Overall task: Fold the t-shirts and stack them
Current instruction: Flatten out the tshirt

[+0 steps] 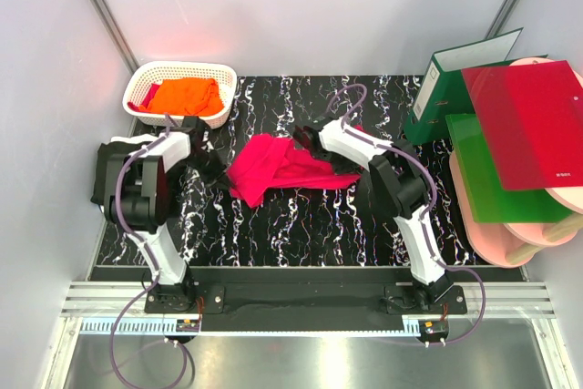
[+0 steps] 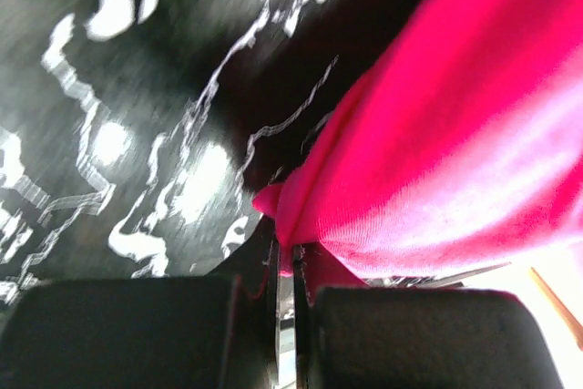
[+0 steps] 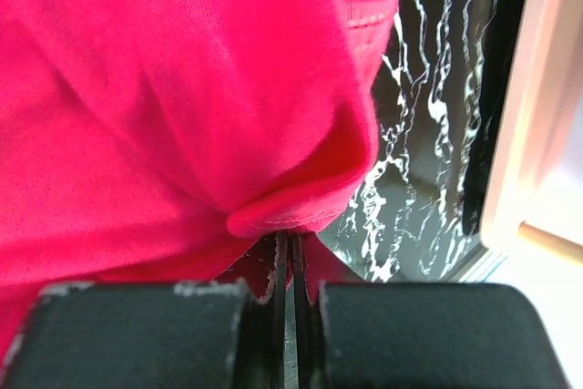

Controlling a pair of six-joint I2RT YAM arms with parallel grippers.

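Cloth fills the middle of the black, white-veined table (image 1: 301, 225): a crimson-pink t-shirt (image 1: 273, 168) lies bunched and wrinkled there, not yet spread flat or folded. The two arms reach in from either side.

The left claw (image 2: 285, 284) has its fingers pressed together on a small gathered fold at the shirt's left edge. The rest of the cloth billows away from it above the table. The right claw (image 3: 287, 266) is likewise clamped on the shirt, pinching a rolled, stitched hem at the right side, with loose cloth draped above its fingers.

An orange t-shirt (image 1: 185, 96) sits heaped in a white lattice basket (image 1: 228, 79) at the far left corner, well apart from the pink one.

The knit looks thin, light and very limp. It should sag and crease wherever it is unsupported, and it may slide out of a shallow pinch. It is not fragile. Firmer holds are likely the doubled, stitched edges: hem, sleeve ends, shoulder seams. Holding two matching points well apart, such as both shoulders or both hem corners, should let the shirt hang straight. It could then be laid smooth on the table for folding.
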